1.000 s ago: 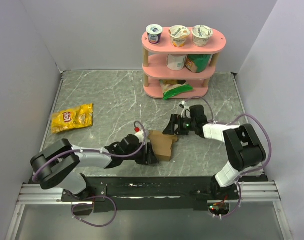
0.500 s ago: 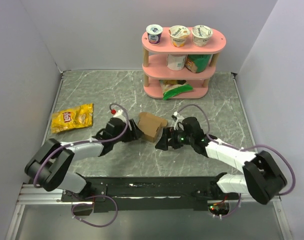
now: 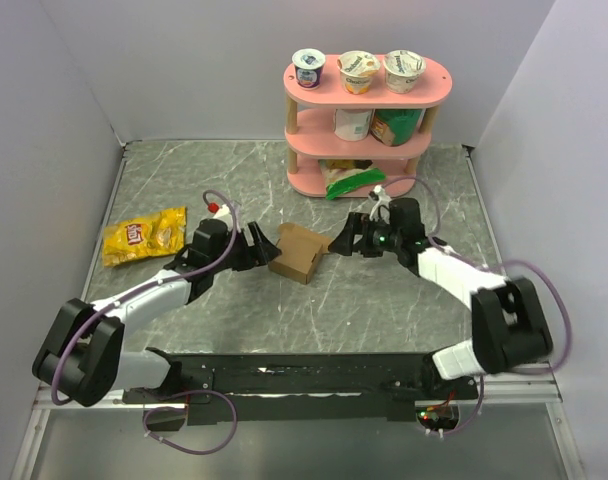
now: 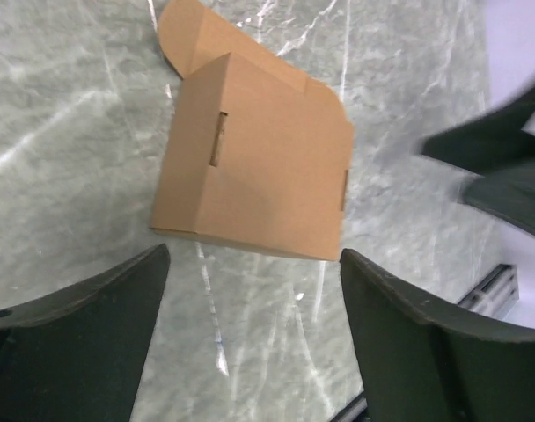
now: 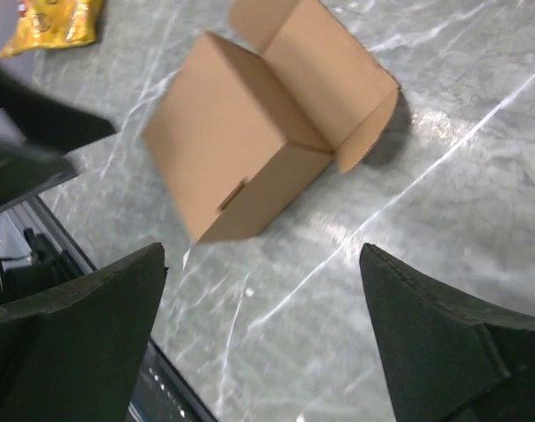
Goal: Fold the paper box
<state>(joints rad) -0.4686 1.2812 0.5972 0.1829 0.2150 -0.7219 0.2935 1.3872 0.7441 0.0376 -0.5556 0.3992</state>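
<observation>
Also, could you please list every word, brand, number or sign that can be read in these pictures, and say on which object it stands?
No text can be read with certainty.
Yellow snack bag: a red logo patch, too small to read.
Three cups on the pink shelf: printed lids, too blurred to read.
Green packet on the middle shelf: print too small to read.
Paper box: plain brown, no marking.

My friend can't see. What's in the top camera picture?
A small brown paper box sits on a grey marble table, with the left hand and right hand open on either side, neither holding it. A yellow snack bag lies to the left, and a pink shelf stands behind.
</observation>
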